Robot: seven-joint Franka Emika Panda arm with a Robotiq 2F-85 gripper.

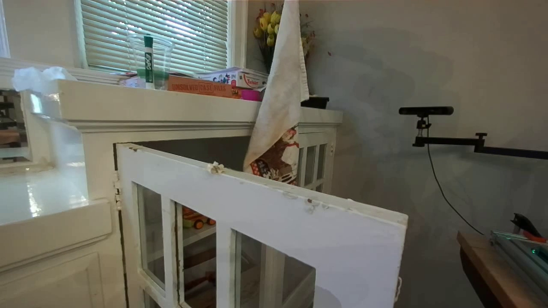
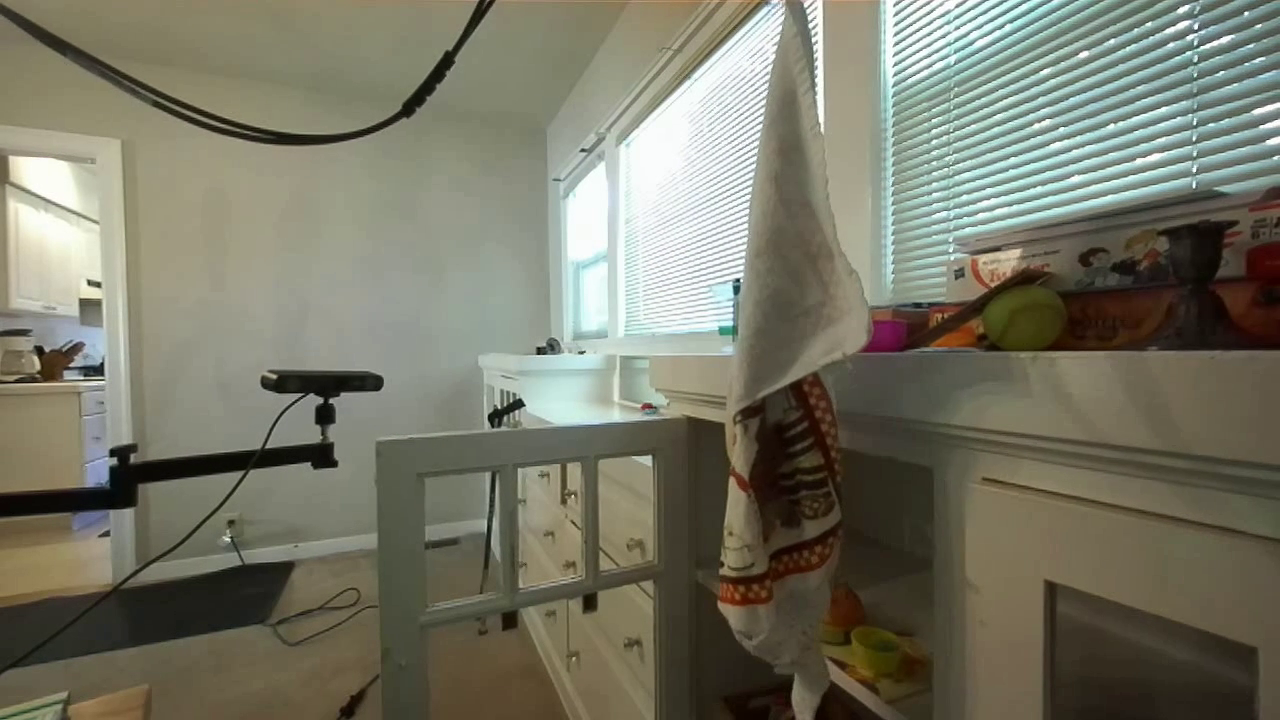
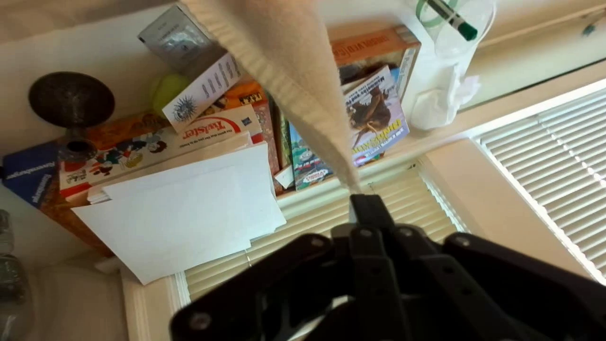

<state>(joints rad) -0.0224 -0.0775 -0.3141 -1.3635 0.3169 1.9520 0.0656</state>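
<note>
In the wrist view my gripper (image 3: pixel 369 202) is shut on a narrow corner of a cream-white towel (image 3: pixel 289 61). From the fingertips the cloth widens and runs off the top of that view. Both exterior views show the towel (image 1: pixel 280 81) hanging nearly straight down, its lower part printed in brown and red. Its top leaves the picture there, and the gripper is out of sight. In an exterior view the towel (image 2: pixel 790 330) hangs beside the open glass-paned cabinet door (image 2: pixel 400 560), in front of the cabinet opening, its lower end at about shelf height.
The open cabinet door (image 1: pixel 355 231) juts out from the white cabinet. On the ledge stand a plastic cup with a green marker (image 1: pixel 148 62), game boxes (image 1: pixel 201 87), a green ball (image 2: pixel 1025 318) and a dark goblet (image 3: pixel 71 99). A camera on an arm (image 2: pixel 322 382) stands near.
</note>
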